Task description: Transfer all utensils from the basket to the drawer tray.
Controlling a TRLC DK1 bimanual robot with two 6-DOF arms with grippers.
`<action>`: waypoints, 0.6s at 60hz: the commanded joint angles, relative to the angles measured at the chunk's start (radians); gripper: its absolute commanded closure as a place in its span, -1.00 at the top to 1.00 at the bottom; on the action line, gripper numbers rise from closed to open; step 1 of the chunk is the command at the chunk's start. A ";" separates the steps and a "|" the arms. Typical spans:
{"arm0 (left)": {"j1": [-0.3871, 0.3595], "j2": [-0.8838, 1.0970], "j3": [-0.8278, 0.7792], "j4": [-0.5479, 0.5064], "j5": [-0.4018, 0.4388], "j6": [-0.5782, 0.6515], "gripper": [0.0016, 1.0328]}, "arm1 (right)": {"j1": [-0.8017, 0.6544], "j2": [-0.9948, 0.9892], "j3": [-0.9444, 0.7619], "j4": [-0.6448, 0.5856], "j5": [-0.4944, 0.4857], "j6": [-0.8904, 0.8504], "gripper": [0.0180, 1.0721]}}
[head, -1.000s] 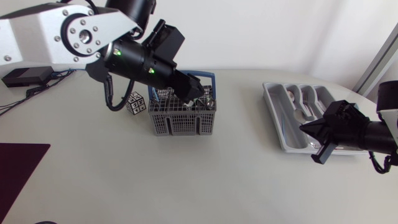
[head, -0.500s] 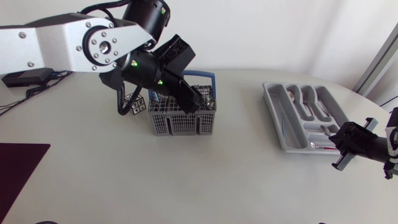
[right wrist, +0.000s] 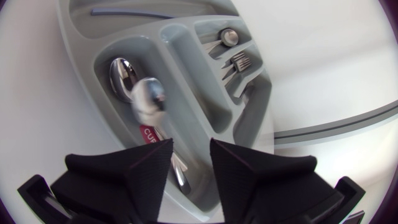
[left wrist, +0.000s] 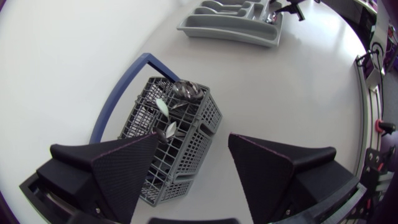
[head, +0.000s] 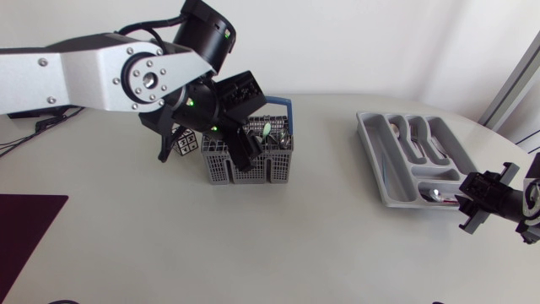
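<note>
A grey wire basket (head: 253,165) with a blue handle stands mid-table, with several utensils (head: 272,135) in it. My left gripper (head: 245,153) hangs right over it, open, one finger over the basket (left wrist: 180,134) and the other past its edge, touching nothing. The grey drawer tray (head: 377,165) lies to the right with several utensils in its compartments. My right gripper (head: 470,205) is at the tray's near right corner, open. A blurred spoon (right wrist: 147,98) lies ahead of it in the tray (right wrist: 180,53), handle in the gap between the fingers.
A small black-and-white checkered cube (head: 186,141) sits just left of the basket. A dark mat (head: 25,228) covers the table's near left corner. Cables and a black box (head: 34,105) lie at the far left.
My right gripper pulled back from over the tray towards its near right corner and opened, letting the spoon go into the tray. My left arm turned and came down over the basket.
</note>
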 commanded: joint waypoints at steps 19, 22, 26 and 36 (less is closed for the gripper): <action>-0.010 0.101 -0.018 0.113 -0.126 0.261 0.55 | 0.023 -0.337 -0.110 -0.139 -0.033 0.076 0.91; -0.005 0.121 -0.004 0.119 -0.133 0.281 0.55 | 0.043 -0.372 -0.125 -0.159 -0.034 0.087 0.91; -0.002 0.140 0.007 0.121 -0.139 0.303 0.54 | 0.066 -0.414 -0.145 -0.177 -0.033 0.104 0.91; 0.004 0.181 0.023 0.171 -0.172 0.356 0.45 | 0.127 -0.479 -0.188 -0.196 -0.029 0.137 0.91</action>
